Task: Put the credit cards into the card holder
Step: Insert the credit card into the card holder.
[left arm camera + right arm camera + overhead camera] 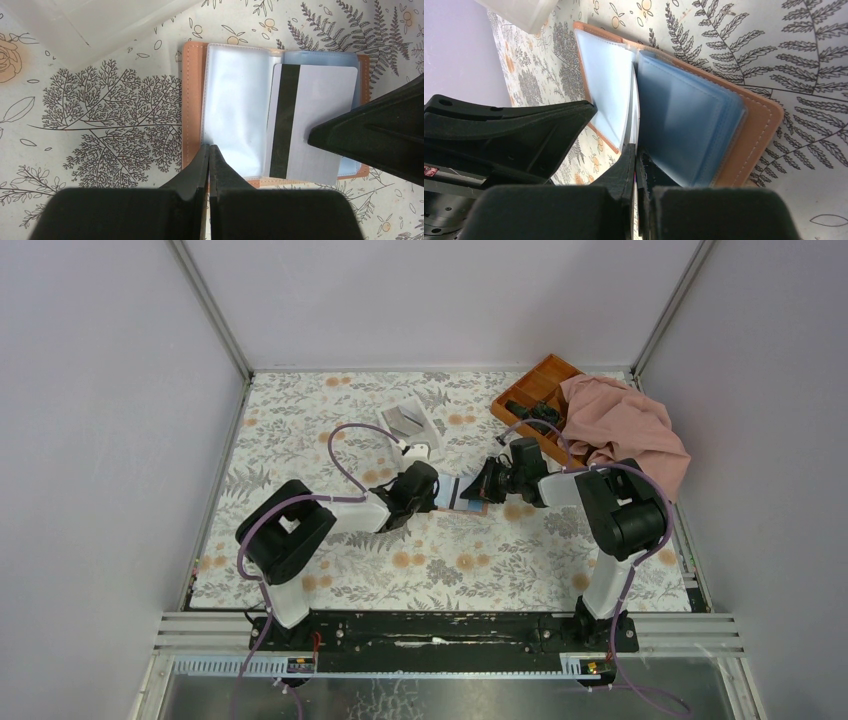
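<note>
Right tool (634, 149) pinches credit card (320, 115) on open card holder (192, 100).

This is a robotics lab test cell, not a lived-in room. Plain pale wall panels (100, 440) box in the left, back and right of the overhead view, held by bare aluminium posts (212, 315) rising from the table's far corners. Along the bottom edge, a black mounting rail (440, 628) on slotted metal extrusion (700, 635) carries a left arm (290, 535) and a right arm (620, 510), with purple cables (338, 445) looping off them. A floral printed covering (450, 575) dresses the table. At upper right sit an orange compartment tray (535, 385) and a crumpled pink cloth (625, 430).
</note>
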`<control>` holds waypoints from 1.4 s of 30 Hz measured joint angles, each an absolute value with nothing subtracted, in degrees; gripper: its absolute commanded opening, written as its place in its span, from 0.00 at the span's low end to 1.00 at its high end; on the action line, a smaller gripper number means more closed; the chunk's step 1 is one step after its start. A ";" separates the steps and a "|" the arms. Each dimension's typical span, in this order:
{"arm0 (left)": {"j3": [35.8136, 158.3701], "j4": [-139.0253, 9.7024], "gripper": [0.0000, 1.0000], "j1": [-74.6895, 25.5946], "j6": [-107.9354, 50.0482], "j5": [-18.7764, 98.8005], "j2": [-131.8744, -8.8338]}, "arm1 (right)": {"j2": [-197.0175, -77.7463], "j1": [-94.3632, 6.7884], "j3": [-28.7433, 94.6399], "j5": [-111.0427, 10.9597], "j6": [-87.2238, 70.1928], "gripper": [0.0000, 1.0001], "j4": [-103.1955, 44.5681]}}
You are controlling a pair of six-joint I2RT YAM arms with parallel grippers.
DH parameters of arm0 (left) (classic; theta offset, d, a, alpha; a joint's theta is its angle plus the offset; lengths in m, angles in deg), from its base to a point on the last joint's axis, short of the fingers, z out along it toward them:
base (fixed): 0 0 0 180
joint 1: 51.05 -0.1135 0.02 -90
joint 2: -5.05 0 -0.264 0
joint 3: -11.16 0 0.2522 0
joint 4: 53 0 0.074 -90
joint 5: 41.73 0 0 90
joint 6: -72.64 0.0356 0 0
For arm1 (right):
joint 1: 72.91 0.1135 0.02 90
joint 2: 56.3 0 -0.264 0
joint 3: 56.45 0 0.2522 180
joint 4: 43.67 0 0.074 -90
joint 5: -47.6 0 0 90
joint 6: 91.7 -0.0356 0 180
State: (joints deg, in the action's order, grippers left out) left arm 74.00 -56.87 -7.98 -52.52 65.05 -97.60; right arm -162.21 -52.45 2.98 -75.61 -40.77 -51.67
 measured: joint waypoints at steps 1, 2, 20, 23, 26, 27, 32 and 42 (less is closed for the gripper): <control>73.94 -56.79 0.00 -7.98 -52.54 65.03 -97.58 | -162.21 -52.45 2.98 -75.59 -40.86 0.00 -51.69; 73.92 -56.72 0.00 -7.98 -52.56 65.03 -97.56 | -162.21 -52.45 2.98 -75.59 -41.01 0.00 -51.67; 73.30 -55.76 0.00 -7.96 -52.63 65.05 -97.51 | -163.45 -52.25 3.88 -76.03 -42.10 0.00 -51.86; 73.28 -55.74 0.00 -7.96 -52.61 65.05 -97.49 | -163.72 -52.23 4.10 -76.07 -42.10 0.00 -51.84; 73.06 -55.43 0.00 -7.96 -52.63 65.05 -97.42 | -163.94 -52.23 4.34 -76.14 -42.10 0.00 -51.84; 72.98 -55.41 0.00 -7.96 -52.61 65.18 -97.38 | -164.07 -52.16 4.43 -76.22 -42.19 0.00 -51.89; 72.43 -55.48 0.00 -7.96 -52.61 65.40 -96.92 | -164.88 -51.48 5.28 -76.40 -42.61 0.00 -52.08; 72.36 -55.43 0.00 -7.89 -52.61 65.40 -96.88 | -165.12 -51.48 5.80 -76.57 -43.02 0.00 -51.71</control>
State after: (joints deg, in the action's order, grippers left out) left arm 72.36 -55.43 -7.89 -52.61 65.40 -96.88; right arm -165.12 -51.48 5.80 -76.57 -43.02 -51.71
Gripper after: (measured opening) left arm 0.022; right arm 0.019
